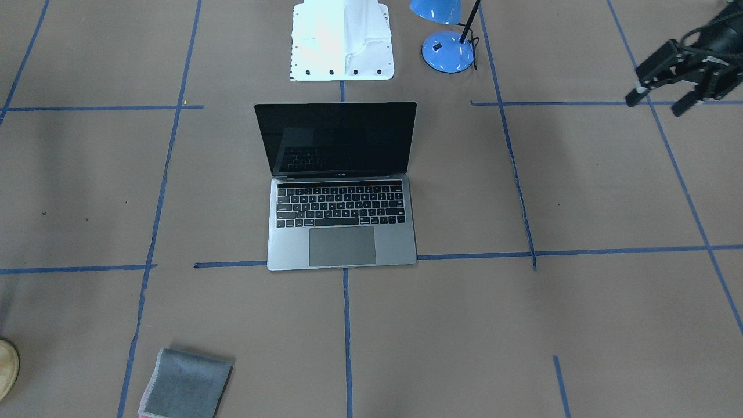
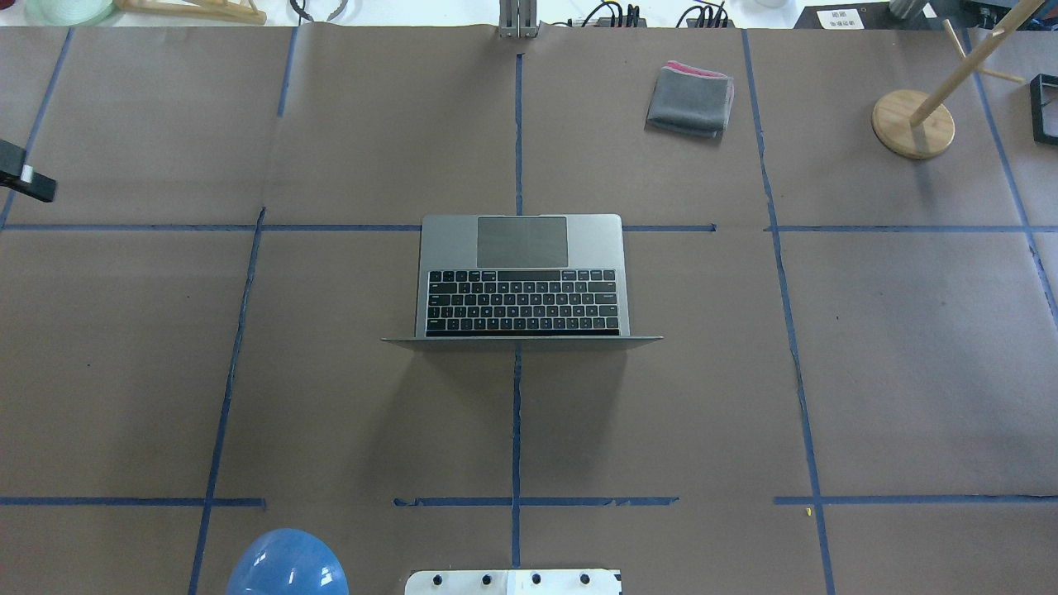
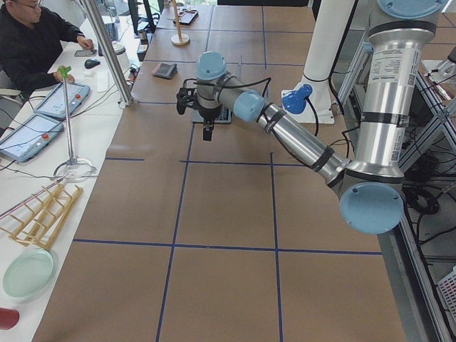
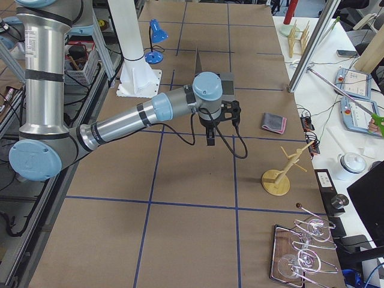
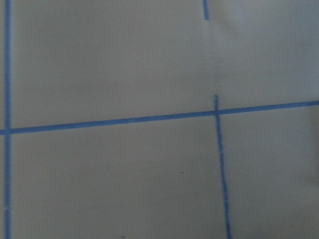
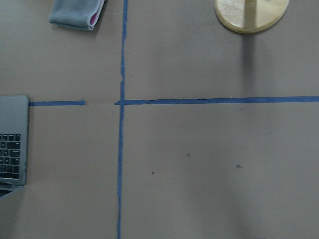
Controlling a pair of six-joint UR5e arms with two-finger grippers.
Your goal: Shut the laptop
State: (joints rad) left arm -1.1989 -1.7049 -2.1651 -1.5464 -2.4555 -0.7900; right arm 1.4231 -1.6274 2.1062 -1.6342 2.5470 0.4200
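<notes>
Open laptop (image 1: 342, 197) at the middle of the worktop (image 1: 580, 325), base flat, dark screen upright, hinge toward the robot. Well apart, near the operators' edge, a folded grey cloth (image 1: 186, 383); behind the lid, a blue lamp (image 1: 447, 49). Far off to one side, left gripper (image 1: 659, 100) with jaws apart, empty. Over bare worktop beside the laptop, right gripper (image 4: 210, 138), its jaws open.

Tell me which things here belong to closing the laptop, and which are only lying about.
For the job: laptop, its lid open.
Lying about: grey cloth, blue lamp, wooden stand.
</notes>
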